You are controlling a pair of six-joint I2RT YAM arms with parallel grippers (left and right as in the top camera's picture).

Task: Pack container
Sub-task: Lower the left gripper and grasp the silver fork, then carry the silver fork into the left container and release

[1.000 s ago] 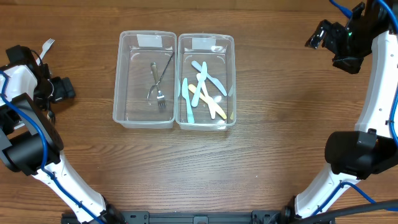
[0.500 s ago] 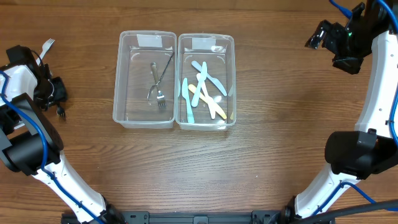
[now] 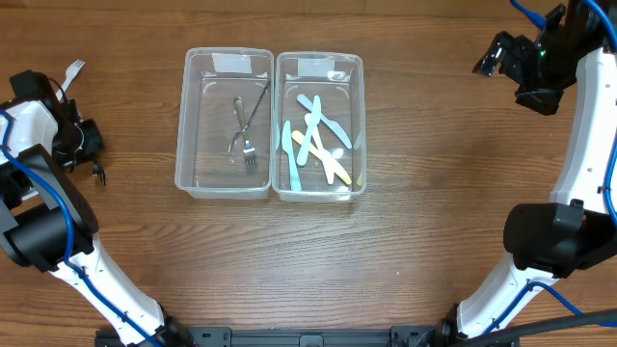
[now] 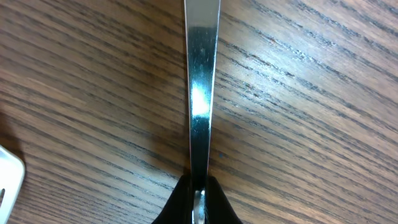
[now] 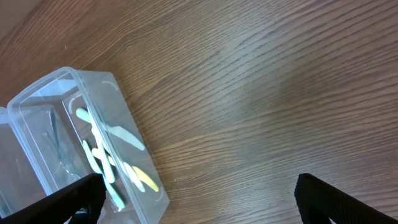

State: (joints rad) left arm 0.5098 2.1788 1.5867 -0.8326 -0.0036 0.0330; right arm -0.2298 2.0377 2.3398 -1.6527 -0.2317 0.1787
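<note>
Wooden tabletop; wrist-view-only metal handle in left gripper

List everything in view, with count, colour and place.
left container: one, clear, mid-table.
right container: one, clear, beside it.
metal cutlery: about two, silver, in left container.
plastic cutlery: several, blue, yellow, white, in right container.
plastic fork: one, white, table's far-left area.
metal utensil: one, silver, held over the table.
table: one, brown wood.
left arm: one, white-black, left edge, jaws shut on metal utensil.
right arm: one, white-black, right edge, jaws open.
</note>
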